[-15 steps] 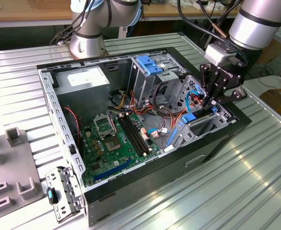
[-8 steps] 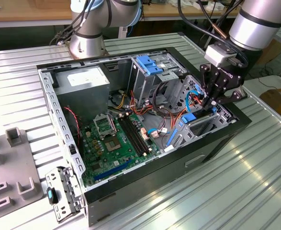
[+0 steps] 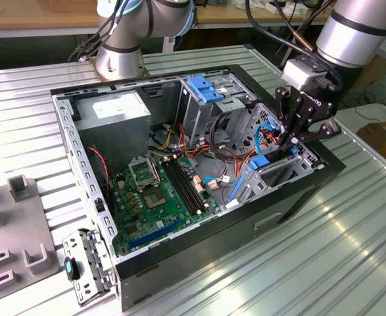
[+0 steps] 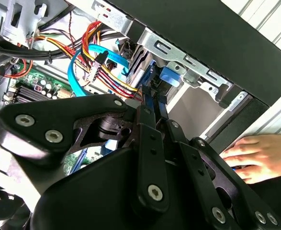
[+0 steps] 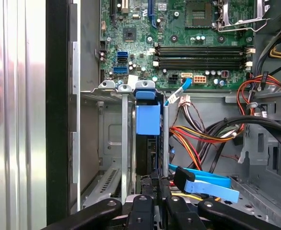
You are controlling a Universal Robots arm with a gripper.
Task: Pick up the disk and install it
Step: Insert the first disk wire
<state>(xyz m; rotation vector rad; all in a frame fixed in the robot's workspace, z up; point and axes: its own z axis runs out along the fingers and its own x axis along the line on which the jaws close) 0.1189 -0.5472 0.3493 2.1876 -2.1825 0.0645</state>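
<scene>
Edgewise, disk (image 5: 147, 120) in hand (image 5: 155, 179)

Arm reaching into an open computer case (image 3: 199, 191) on the ribbed metal worktop (image 3: 350, 230).

The black hand (image 3: 290, 138) hangs over the drive cage (image 3: 278, 171) at the exterior view's right end of the case, fingertips down among the cables beside a blue bracket (image 3: 258, 162). The green motherboard (image 3: 163, 197) lies bare in the middle, a blue latch (image 3: 204, 89) tops the tall cage behind, and a grey fixture (image 3: 15, 243) stands off left.
</scene>
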